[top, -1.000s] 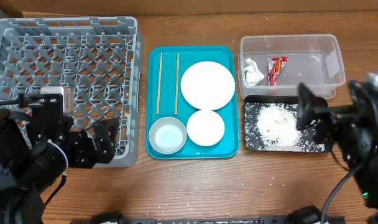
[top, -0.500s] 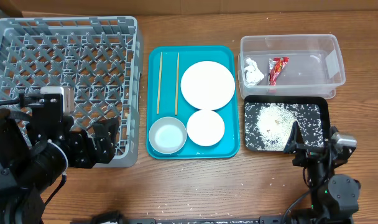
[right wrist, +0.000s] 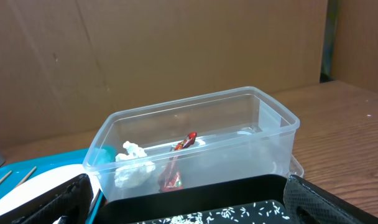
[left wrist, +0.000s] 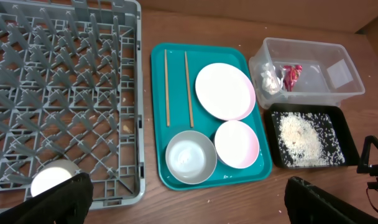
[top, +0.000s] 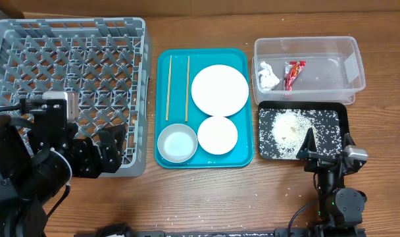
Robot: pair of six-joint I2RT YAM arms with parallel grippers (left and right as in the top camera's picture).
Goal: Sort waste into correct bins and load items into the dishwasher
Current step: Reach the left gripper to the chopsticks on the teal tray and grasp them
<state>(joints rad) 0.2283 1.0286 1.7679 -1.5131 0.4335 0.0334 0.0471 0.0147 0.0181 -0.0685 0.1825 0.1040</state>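
Note:
The red wrapper (top: pixel 292 74) and the white tissue (top: pixel 268 76) lie in the clear tub (top: pixel 325 49). Both also show in the right wrist view, wrapper (right wrist: pixel 174 177) and tissue (right wrist: pixel 132 168). Rice grains (top: pixel 289 128) lie in the black tray (top: pixel 341 118). Two chopsticks (top: pixel 168 85), a large plate (top: pixel 219 90), a small plate (top: pixel 217 135) and a steel bowl (top: pixel 177 143) sit on the teal tray (top: pixel 162 66). A white cup (left wrist: pixel 52 179) sits in the grey rack (top: pixel 68 39). My left gripper (top: pixel 101 155) is open at the rack's front edge. My right gripper (top: pixel 328 146) is open and empty at the black tray's front edge.
A few loose grains lie on the wooden table in front of the teal tray (left wrist: pixel 307 79). A brown cardboard wall (right wrist: pixel 176 50) stands behind the tub. My left arm's body covers the rack's front left corner.
My right arm has swung from the black tray's right side down to its front edge and now sits low there. The left arm has not moved.

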